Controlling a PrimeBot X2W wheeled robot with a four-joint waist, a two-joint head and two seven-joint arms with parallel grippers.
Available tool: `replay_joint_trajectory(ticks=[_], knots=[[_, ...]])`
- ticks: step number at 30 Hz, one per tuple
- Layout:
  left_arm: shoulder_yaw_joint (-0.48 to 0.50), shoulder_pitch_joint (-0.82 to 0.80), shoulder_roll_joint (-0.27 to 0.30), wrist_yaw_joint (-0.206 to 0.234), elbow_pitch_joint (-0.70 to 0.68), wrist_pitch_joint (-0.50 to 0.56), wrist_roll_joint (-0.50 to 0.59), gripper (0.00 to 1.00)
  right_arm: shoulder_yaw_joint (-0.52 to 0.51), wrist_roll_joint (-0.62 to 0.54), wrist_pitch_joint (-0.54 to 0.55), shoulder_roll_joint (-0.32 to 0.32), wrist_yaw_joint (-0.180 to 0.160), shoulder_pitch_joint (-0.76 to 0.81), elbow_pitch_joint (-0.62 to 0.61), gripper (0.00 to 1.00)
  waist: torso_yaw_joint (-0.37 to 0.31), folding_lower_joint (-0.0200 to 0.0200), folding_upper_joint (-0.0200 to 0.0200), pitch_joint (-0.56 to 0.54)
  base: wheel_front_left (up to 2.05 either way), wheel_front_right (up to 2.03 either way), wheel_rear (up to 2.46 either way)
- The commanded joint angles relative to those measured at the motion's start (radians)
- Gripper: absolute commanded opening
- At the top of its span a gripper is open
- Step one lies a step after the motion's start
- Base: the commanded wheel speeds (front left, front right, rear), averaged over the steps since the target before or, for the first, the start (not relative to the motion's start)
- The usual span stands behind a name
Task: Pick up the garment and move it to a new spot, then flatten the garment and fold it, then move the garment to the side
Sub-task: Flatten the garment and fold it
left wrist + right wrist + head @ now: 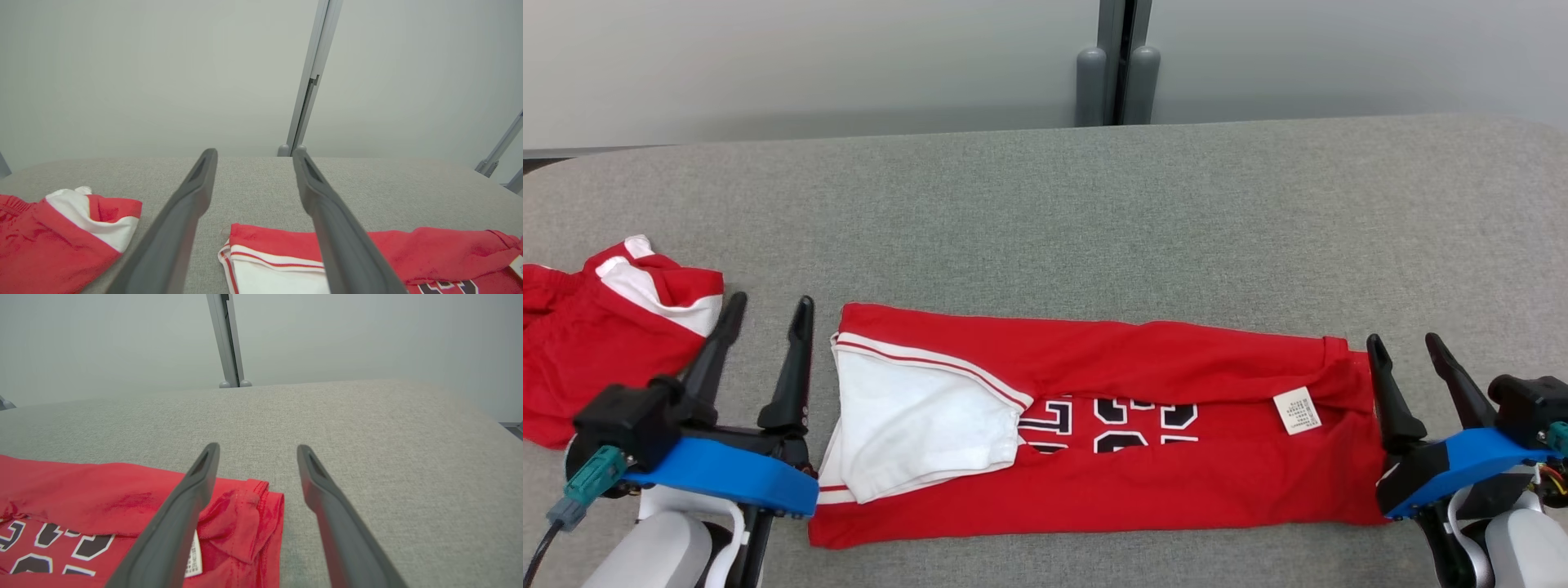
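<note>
The folded red garment (1094, 457) lies on the near bench (1094, 204) with its long axis left to right, squarely between the left end effector (770, 300) at its left end and the right end effector (1403, 338) at its right, both spread wide and empty

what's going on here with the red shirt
A two-armed robot is folding a red jersey on the grey table. It lies in a long folded strip, with the left jaws open at its white end and the right jaws open at the other, neither gripping it. Another red garment lies to the robot's left.
</note>
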Motion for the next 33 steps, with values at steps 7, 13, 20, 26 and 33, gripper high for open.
replay_joint_trajectory(ticks=[7,13,20,26,33], knots=[[0.248,0.106,-0.123,-0.004,-0.035,-0.003,0.212,1.00,-0.058,-0.038,0.037,0.044,0.000,-0.042,0.068,1.00,0.010,0.0001,0.0000,0.012,0.00,0.00,0.00],[0.399,0.173,-0.219,-0.034,-0.021,-0.003,0.347,1.00,-0.080,-0.046,0.044,0.072,0.000,-0.062,0.177,1.00,0.013,0.0001,0.0000,0.017,0.00,0.00,0.00],[0.538,0.217,-0.325,-0.102,0.020,-0.003,0.446,1.00,-0.072,-0.034,0.038,0.096,0.000,-0.062,0.285,1.00,0.014,0.0001,0.0000,0.024,0.00,0.00,0.00],[0.634,0.227,-0.399,-0.154,0.043,-0.003,0.514,1.00,-0.054,-0.022,0.031,0.115,0.000,-0.060,0.347,1.00,0.006,0.0001,0.0000,0.024,0.00,0.00,0.00],[0.703,0.227,-0.461,-0.206,0.064,-0.003,0.585,1.00,-0.016,0.008,-0.012,0.129,0.000,-0.097,0.401,0.00,0.004,0.0001,0.0000,0.021,0.00,0.00,0.00]])
